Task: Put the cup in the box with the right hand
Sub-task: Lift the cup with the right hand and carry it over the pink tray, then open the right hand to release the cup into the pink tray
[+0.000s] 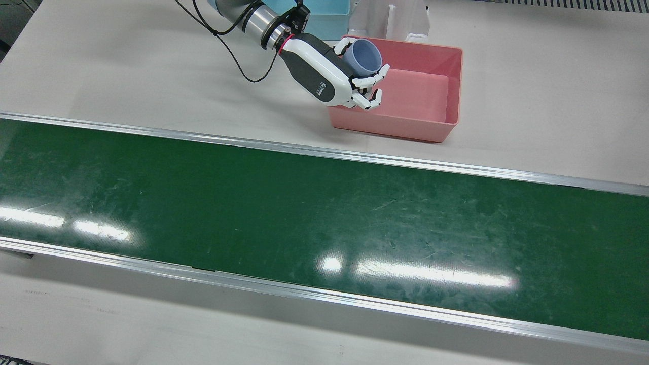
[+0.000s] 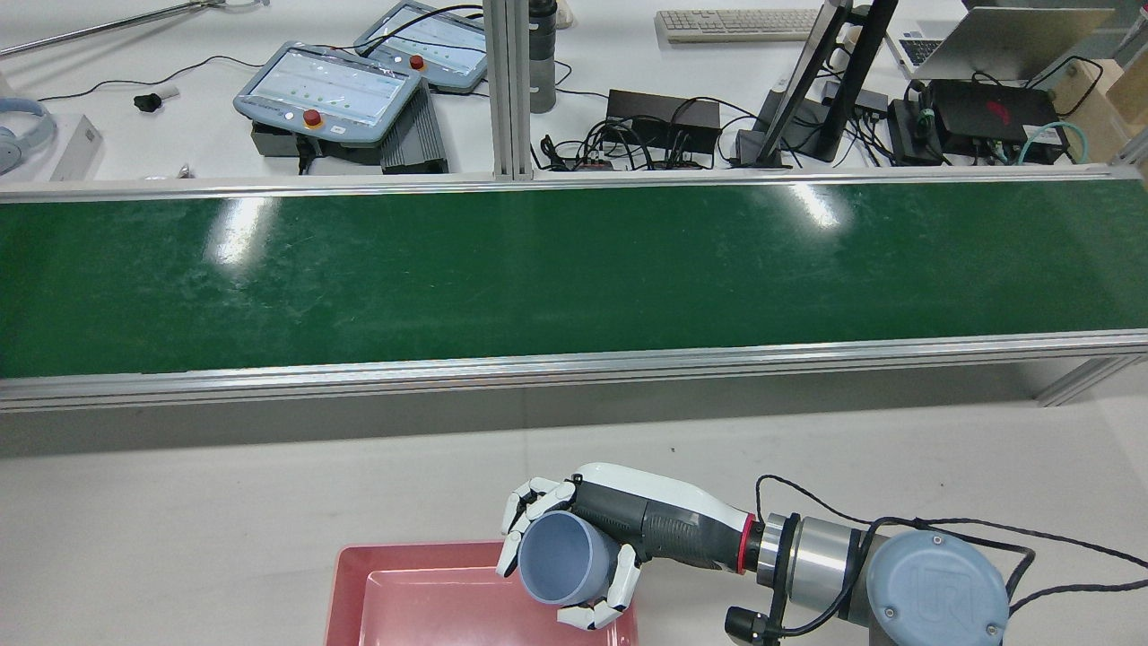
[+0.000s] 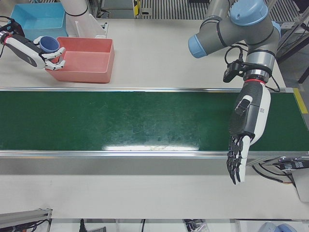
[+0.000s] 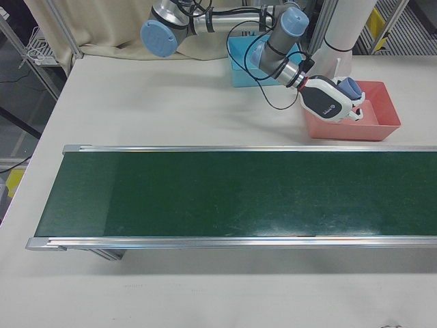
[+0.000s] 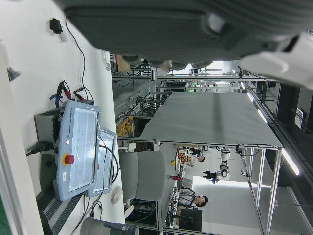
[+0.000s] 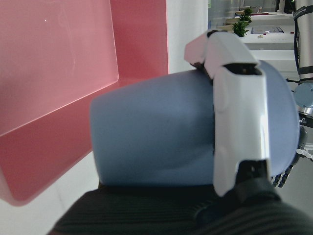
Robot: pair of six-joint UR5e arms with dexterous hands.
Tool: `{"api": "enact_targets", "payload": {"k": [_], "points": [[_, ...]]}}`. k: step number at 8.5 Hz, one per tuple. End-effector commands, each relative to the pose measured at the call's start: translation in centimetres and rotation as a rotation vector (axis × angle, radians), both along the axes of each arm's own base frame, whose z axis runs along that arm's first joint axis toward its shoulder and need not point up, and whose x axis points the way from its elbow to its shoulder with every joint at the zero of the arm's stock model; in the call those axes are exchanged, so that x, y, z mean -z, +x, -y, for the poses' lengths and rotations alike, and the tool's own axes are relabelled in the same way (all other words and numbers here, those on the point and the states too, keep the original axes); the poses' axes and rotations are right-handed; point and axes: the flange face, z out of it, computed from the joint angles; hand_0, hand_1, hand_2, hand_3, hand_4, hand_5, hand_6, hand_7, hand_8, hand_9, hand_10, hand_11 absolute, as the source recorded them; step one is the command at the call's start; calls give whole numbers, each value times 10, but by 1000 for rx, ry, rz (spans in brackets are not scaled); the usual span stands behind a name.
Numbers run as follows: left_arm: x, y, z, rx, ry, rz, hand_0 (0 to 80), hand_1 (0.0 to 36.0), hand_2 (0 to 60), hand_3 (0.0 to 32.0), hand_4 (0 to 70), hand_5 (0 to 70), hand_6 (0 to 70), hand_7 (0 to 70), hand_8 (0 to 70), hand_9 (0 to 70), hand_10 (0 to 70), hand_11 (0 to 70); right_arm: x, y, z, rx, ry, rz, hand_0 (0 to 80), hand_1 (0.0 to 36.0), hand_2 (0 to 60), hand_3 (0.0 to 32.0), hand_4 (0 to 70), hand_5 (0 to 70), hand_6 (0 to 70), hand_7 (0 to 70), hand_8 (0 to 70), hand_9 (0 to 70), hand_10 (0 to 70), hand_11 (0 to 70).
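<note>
My right hand (image 1: 332,76) (image 2: 619,538) is shut on a blue-grey cup (image 1: 364,56) (image 2: 563,558) (image 6: 156,132), which lies tilted on its side with its mouth facing away from the wrist. Hand and cup hang over the near-arm corner of the pink box (image 1: 421,101) (image 2: 430,601) (image 3: 87,58) (image 4: 369,119), above its rim. The box holds nothing else that I can see. My left hand (image 3: 240,145) hangs far off over the green belt's operator-side edge, fingers straight and apart, holding nothing.
A long green conveyor belt (image 1: 324,223) crosses the table between metal rails. A light blue bin (image 3: 34,19) (image 4: 249,65) stands behind the pink box, beside a white pedestal (image 1: 390,17). Teach pendants (image 2: 332,90) and cables lie beyond the belt.
</note>
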Motion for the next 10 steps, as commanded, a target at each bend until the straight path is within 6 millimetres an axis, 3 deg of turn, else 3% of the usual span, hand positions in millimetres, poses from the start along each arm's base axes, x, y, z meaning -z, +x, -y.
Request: {"api": "enact_targets", "payload": {"k": [1, 2, 4, 7, 8, 9, 10], "points": [[1, 0, 0, -1, 1, -1, 0, 0, 0, 0, 0, 0, 0, 0, 0, 0, 0, 0, -1, 2, 2, -28, -7, 5, 511, 181, 0, 0, 0, 48, 11, 0, 0, 0, 0, 0], [1, -1, 0, 1, 1, -1, 0, 0, 0, 0, 0, 0, 0, 0, 0, 0, 0, 0, 0, 1, 2, -26, -6, 6, 485, 145, 0, 0, 0, 37, 5, 0, 0, 0, 0, 0], [1, -1, 0, 1, 3, -2, 0, 0, 0, 0, 0, 0, 0, 0, 0, 0, 0, 0, 2, 1, 2, -24, -6, 11, 479, 146, 0, 0, 0, 35, 8, 0, 0, 0, 0, 0], [0, 0, 0, 0, 2, 0, 0, 0, 0, 0, 0, 0, 0, 0, 0, 0, 0, 0, 9, 6, 0, -21, -1, 39, 479, 207, 173, 0, 0, 45, 10, 0, 0, 0, 0, 0], [0, 0, 0, -1, 1, -1, 0, 0, 0, 0, 0, 0, 0, 0, 0, 0, 0, 0, 11, 6, 0, -25, 9, 37, 498, 279, 360, 0, 0, 60, 18, 1, 0, 0, 0, 0], [0, 0, 0, 0, 2, 0, 0, 0, 0, 0, 0, 0, 0, 0, 0, 0, 0, 0, 10, 6, 0, -26, 7, 37, 505, 222, 109, 0, 0, 52, 16, 0, 0, 0, 0, 0], [0, 0, 0, 0, 0, 0, 0, 0, 0, 0, 0, 0, 0, 0, 0, 0, 0, 0, 7, 8, 1, -26, -2, 35, 494, 184, 8, 0, 0, 45, 15, 6, 0, 0, 0, 0]]}}
